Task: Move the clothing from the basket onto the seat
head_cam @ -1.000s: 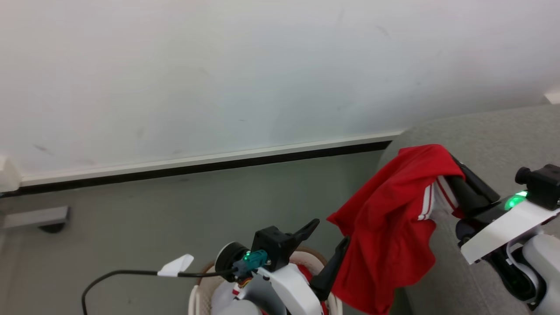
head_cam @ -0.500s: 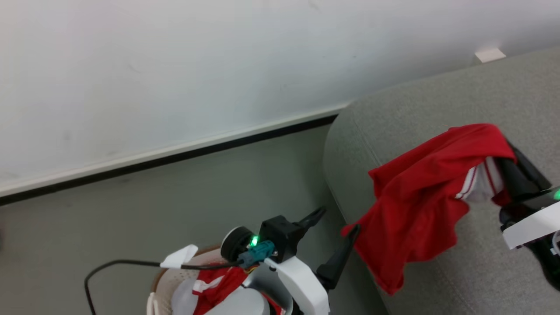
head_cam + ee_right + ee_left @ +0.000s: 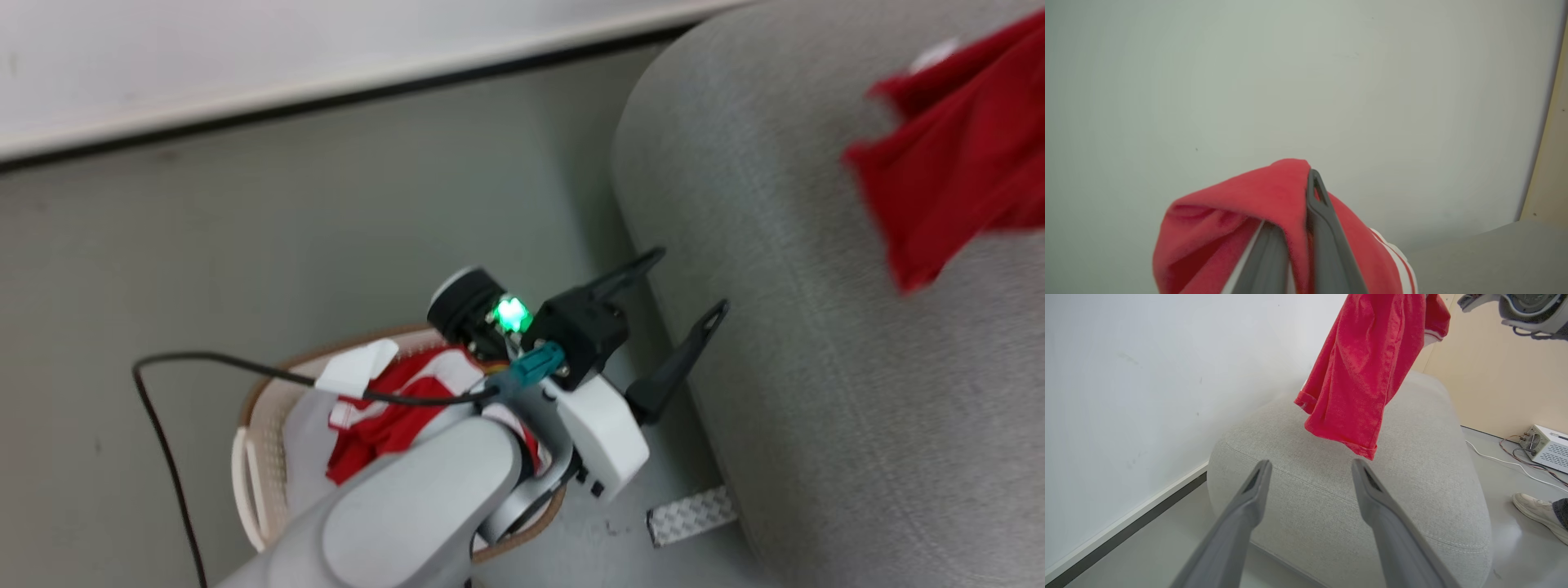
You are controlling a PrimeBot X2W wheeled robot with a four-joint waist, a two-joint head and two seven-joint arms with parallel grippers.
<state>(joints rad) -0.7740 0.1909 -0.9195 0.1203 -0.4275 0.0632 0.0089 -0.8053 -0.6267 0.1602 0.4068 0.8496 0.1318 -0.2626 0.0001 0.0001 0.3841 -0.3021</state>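
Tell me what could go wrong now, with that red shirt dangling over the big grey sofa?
1. The soft red garment with white stripes hangs from a small pinch of cloth in the shut right gripper. It might slip out early and slide off the rounded edge of the grey woven sofa.
2. The black cable on the left arm loops beside the cream perforated plastic basket. Reaching in with the open left gripper could snag it.

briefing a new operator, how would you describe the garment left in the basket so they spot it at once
Beside the rounded end of the grey sofa stands a cream laundry basket with a brown rim. The crumpled red-and-white garment lies inside it; the other red garment hangs from the right hand above the sofa.
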